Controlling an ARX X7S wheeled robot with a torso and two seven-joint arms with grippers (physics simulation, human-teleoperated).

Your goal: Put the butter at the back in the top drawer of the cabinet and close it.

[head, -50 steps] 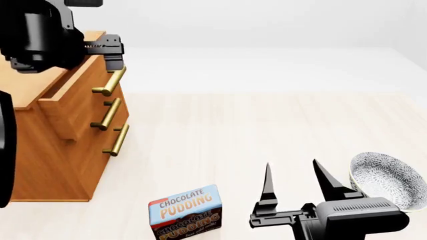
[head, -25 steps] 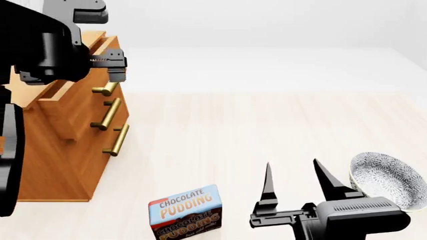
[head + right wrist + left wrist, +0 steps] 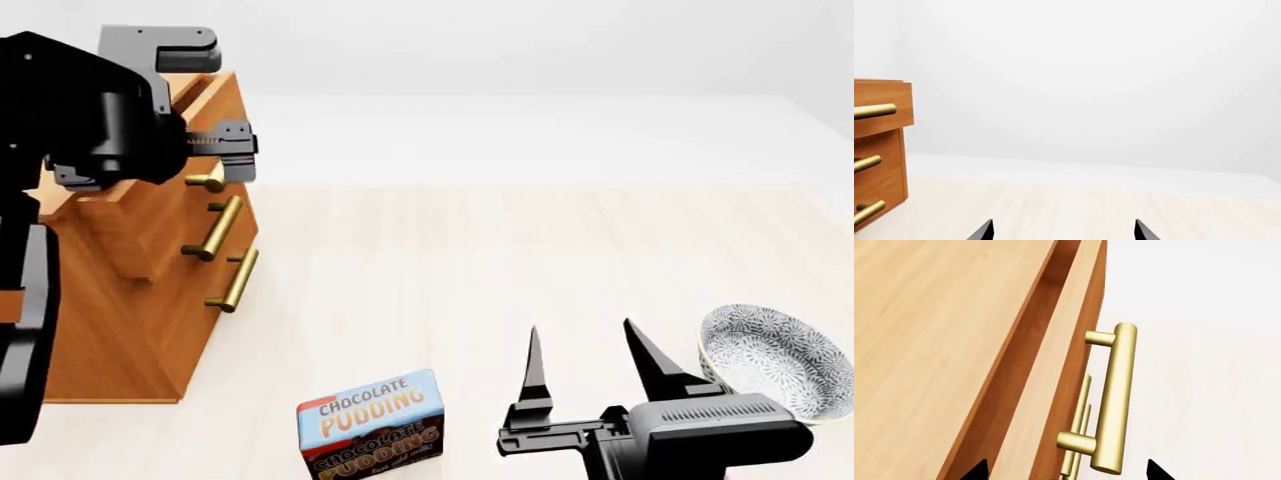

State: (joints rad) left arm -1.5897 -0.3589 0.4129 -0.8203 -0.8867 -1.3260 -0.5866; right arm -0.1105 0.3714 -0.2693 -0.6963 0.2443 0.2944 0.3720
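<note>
The cabinet [image 3: 120, 290] stands at the left, its top drawer [image 3: 1054, 365] pulled slightly open. The left gripper [image 3: 1066, 471] hovers over that drawer's handle [image 3: 1111, 400], jaws spread. The right gripper [image 3: 587, 365] hangs open near the pudding box [image 3: 370, 425]. The butter isn't visible, possibly inside the drawer.

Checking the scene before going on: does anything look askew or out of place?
Only the top drawer stands out: it juts a little from the cabinet, leaving a gap. The left gripper sits open around its handle. The pudding box and bowl stand upright.
</note>
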